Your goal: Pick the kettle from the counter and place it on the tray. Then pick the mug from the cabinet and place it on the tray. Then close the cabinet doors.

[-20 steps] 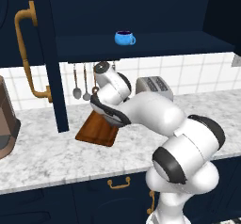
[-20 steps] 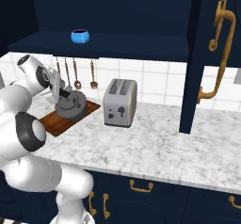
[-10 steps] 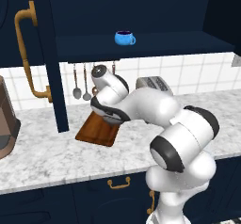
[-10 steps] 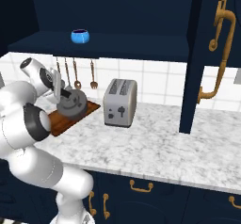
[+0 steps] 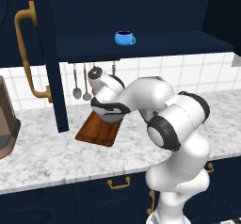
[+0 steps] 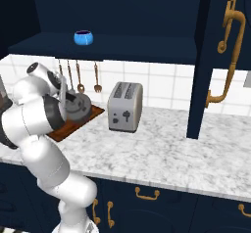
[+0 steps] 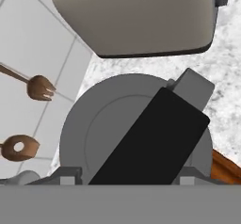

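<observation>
The kettle (image 7: 136, 138) looks like stiff, smooth metal, likely fairly heavy and slippery on its round body, so the broad, straight black handle running over the lid is the sensible place to take it. It is squat, round and dark grey, and sits right under the hand (image 5: 109, 109), over the reddish-brown tray (image 5: 96, 129) on the table (image 5: 56, 155). The hand's fingers stand fairly wide on either side of that handle, but whether they are gripping it or have let go, I cannot tell.
</observation>
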